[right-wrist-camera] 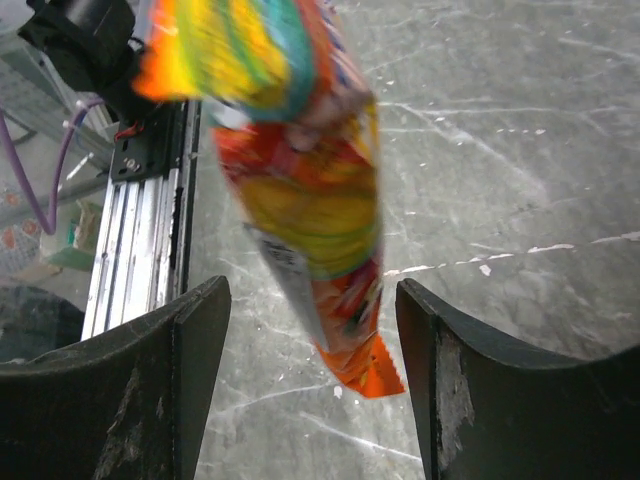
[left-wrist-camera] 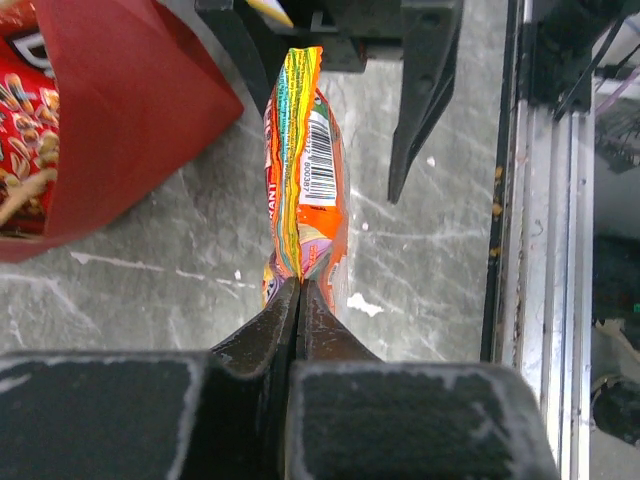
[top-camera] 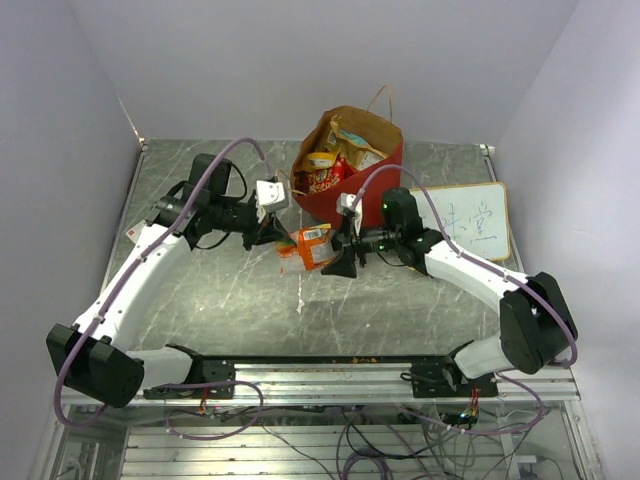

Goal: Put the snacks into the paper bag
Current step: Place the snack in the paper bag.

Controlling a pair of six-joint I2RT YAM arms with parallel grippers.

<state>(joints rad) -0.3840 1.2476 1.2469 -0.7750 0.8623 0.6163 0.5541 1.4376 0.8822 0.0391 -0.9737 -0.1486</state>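
Observation:
An orange snack packet (top-camera: 310, 246) hangs above the table in front of the red paper bag (top-camera: 375, 170). My left gripper (top-camera: 278, 234) is shut on its sealed edge; the packet (left-wrist-camera: 305, 170) runs away from my fingertips (left-wrist-camera: 299, 285) in the left wrist view. My right gripper (top-camera: 345, 252) is open just right of the packet, its fingers (right-wrist-camera: 190, 330) on either side of the packet's lower end (right-wrist-camera: 320, 220) without touching. The bag (left-wrist-camera: 110, 120) stands upright and holds several snacks (top-camera: 335, 160), among them a red packet (left-wrist-camera: 25, 130).
A wood-framed whiteboard (top-camera: 470, 222) lies flat at the right of the table. The metal rail (top-camera: 330, 375) runs along the near edge. Grey marble table (top-camera: 240, 300) lies in front of the packet.

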